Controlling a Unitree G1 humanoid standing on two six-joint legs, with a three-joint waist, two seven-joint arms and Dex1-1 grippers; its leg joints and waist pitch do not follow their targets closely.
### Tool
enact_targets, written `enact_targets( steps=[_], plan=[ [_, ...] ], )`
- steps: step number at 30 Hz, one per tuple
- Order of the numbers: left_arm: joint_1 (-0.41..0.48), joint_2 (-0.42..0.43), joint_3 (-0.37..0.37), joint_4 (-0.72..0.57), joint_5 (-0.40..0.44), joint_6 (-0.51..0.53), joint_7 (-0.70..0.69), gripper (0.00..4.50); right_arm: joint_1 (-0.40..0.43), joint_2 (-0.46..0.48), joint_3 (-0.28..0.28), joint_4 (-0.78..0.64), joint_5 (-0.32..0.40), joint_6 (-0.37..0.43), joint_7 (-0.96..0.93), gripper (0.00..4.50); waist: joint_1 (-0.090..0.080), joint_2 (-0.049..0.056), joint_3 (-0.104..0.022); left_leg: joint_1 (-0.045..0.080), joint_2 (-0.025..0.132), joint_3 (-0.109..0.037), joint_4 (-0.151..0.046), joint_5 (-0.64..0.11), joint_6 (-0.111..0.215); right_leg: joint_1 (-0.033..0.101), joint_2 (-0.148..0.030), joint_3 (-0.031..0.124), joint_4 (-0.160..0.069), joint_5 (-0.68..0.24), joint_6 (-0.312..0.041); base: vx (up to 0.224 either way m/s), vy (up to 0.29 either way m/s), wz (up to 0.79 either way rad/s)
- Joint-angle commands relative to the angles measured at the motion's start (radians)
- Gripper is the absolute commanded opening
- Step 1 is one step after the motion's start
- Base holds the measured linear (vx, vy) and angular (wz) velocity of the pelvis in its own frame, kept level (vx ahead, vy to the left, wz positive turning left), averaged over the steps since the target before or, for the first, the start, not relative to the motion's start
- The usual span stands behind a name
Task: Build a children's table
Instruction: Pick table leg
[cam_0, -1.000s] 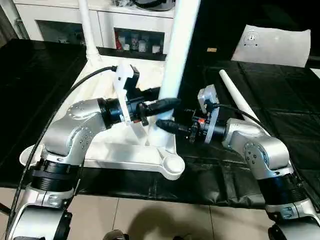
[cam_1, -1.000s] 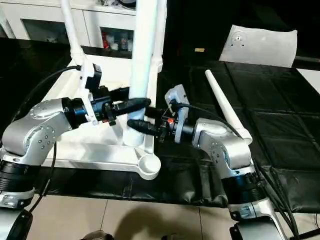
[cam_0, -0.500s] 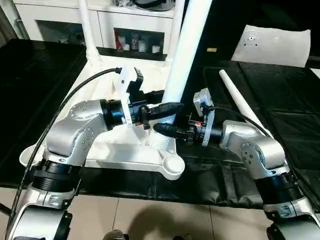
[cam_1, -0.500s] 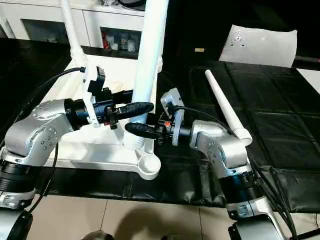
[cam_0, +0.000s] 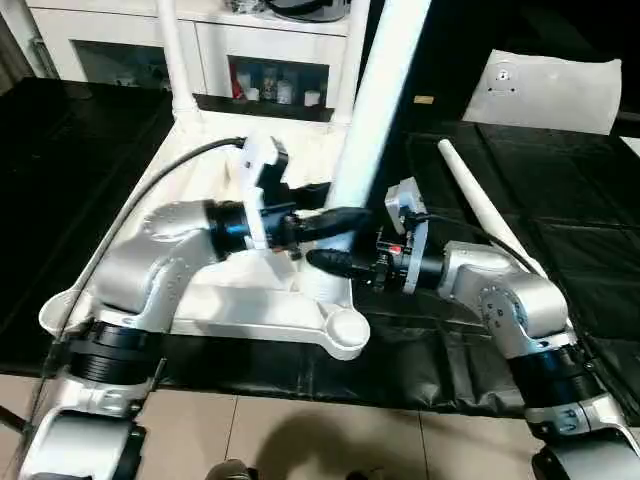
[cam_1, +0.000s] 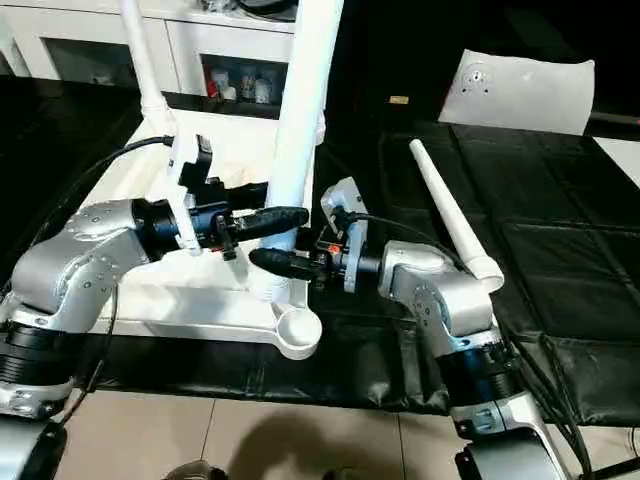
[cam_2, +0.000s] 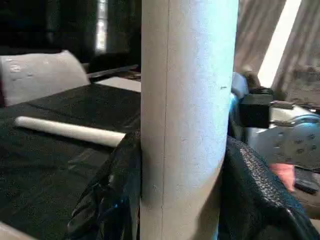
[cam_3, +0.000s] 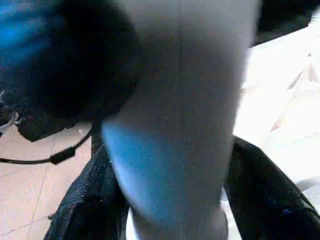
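Note:
The white tabletop (cam_0: 200, 300) lies upside down on the black mat. A thick white leg (cam_0: 375, 120) stands on it just behind the round socket (cam_0: 345, 325) of the near right corner, leaning towards the right. My left gripper (cam_0: 350, 215) is shut on this leg, one black finger (cam_2: 250, 185) pressing on each side of it. Just below, my right gripper (cam_0: 325, 262) is shut on the same leg from the other side, its fingers (cam_3: 260, 195) flanking the tube. Two more legs (cam_0: 172, 50) stand upright at the far corners. A loose leg (cam_0: 480, 205) lies on the mat to the right.
A white cabinet with glass doors (cam_0: 270, 70) runs along the back. A flat white board (cam_0: 555, 90) rests at the far right. The black mat (cam_0: 80, 150) ends near me at a tiled floor (cam_0: 330, 440). A black cable (cam_0: 170, 170) arcs over my left forearm.
The held leg has tipped so its top leans further right. Both grippers have stayed on it, the left one sliding slightly right.

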Motion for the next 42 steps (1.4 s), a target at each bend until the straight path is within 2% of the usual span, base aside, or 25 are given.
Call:
enact_targets(
  steps=[1,7,14,18,23,24,25,27,32,37,39,41,42],
  plan=[
    [-0.022,0.001,-0.009,-0.023,-0.016,-0.003,-0.021,1.88,-0.018,-0.008,-0.006,0.005,-0.008,0.001,-0.006,2.96,0.000,0.001,-0.077,0.014,0.032,-0.005,-0.066,-0.163,-0.009,0.051,-0.068,0.042,-0.070,-0.251,-0.170,0.000,0.000,0.00],
    [-0.019,0.002,-0.013,-0.027,-0.020,-0.001,-0.035,1.88,-0.019,-0.011,-0.005,0.002,-0.002,0.002,0.013,2.96,0.000,0.000,-0.076,0.014,0.032,-0.005,-0.066,-0.167,-0.008,0.050,-0.069,0.042,-0.071,-0.265,-0.166,0.000,0.000,0.00],
    [-0.020,0.007,-0.010,-0.019,-0.008,-0.011,-0.051,1.88,-0.019,-0.014,-0.001,0.004,-0.001,0.001,0.024,2.22,0.000,0.000,-0.076,0.014,0.032,-0.005,-0.066,-0.162,-0.006,0.050,-0.069,0.042,-0.071,-0.264,-0.166,0.000,0.000,0.00],
    [-0.021,0.005,-0.010,-0.020,-0.006,-0.011,-0.052,1.88,-0.013,-0.016,0.002,-0.002,-0.001,0.003,0.034,2.00,0.000,-0.001,-0.076,0.014,0.032,-0.005,-0.065,-0.162,-0.005,0.050,-0.069,0.042,-0.070,-0.263,-0.167,0.000,0.000,0.00],
    [-0.024,-0.006,-0.004,-0.032,-0.015,0.013,-0.026,1.88,-0.010,-0.008,-0.005,0.003,-0.002,0.001,0.024,1.97,0.000,-0.001,-0.077,0.013,0.032,-0.005,-0.065,-0.157,-0.005,0.051,-0.069,0.042,-0.069,-0.256,-0.169,0.000,0.000,0.00],
    [-0.032,-0.025,0.019,-0.036,-0.061,0.062,-0.008,1.88,-0.008,-0.001,-0.012,0.004,0.002,-0.001,0.017,1.97,0.001,0.002,-0.077,0.013,0.031,-0.005,-0.065,-0.157,-0.005,0.051,-0.069,0.042,-0.070,-0.257,-0.169,0.000,0.000,0.00],
    [-0.035,-0.034,0.032,-0.043,-0.088,0.089,-0.002,2.44,-0.008,0.003,-0.018,0.006,0.003,-0.003,0.010,1.97,0.000,0.001,-0.078,0.014,0.031,-0.003,-0.063,-0.157,-0.009,0.051,-0.069,0.042,-0.067,-0.249,-0.178,0.000,0.000,0.00],
    [-0.047,-0.069,0.078,-0.051,-0.148,0.121,0.037,2.65,-0.005,0.010,-0.019,0.003,0.000,-0.009,0.001,1.93,0.000,0.003,-0.078,0.013,0.031,-0.003,-0.062,-0.159,-0.009,0.051,-0.068,0.042,-0.067,-0.245,-0.183,0.000,0.000,0.00],
    [-0.052,-0.112,0.132,-0.072,-0.251,0.179,0.076,3.03,0.011,0.022,-0.020,-0.007,-0.003,-0.004,-0.024,1.92,0.002,0.004,-0.077,0.012,0.030,-0.005,-0.064,-0.162,-0.007,0.053,-0.067,0.040,-0.068,-0.238,-0.188,0.000,0.000,0.00],
    [-0.051,-0.152,0.163,-0.086,-0.283,0.190,0.119,3.38,0.017,0.037,-0.032,-0.001,-0.004,0.006,-0.058,1.92,0.001,0.001,-0.076,0.012,0.029,-0.005,-0.063,-0.169,-0.006,0.053,-0.066,0.040,-0.075,-0.271,-0.171,0.000,0.000,0.00],
    [-0.053,-0.180,0.189,-0.095,-0.306,0.190,0.157,3.50,0.016,0.049,-0.047,0.005,0.007,0.022,-0.078,1.92,0.002,0.001,-0.078,0.012,0.030,-0.005,-0.063,-0.161,-0.007,0.054,-0.067,0.041,-0.072,-0.253,-0.175,0.000,0.000,0.00],
    [-0.055,-0.204,0.214,-0.101,-0.313,0.176,0.206,3.67,0.020,0.060,-0.051,0.009,-0.002,0.003,-0.101,1.92,0.002,0.000,-0.077,0.011,0.032,-0.005,-0.063,-0.161,-0.008,0.054,-0.067,0.040,-0.072,-0.243,-0.180,0.000,0.000,0.00],
    [-0.055,-0.209,0.223,-0.097,-0.283,0.142,0.238,3.84,0.027,0.074,-0.051,0.016,-0.025,-0.048,-0.126,1.92,0.003,0.002,-0.078,0.012,0.030,-0.005,-0.062,-0.162,-0.008,0.053,-0.067,0.040,-0.073,-0.248,-0.177,0.000,0.000,0.00]
  ],
)
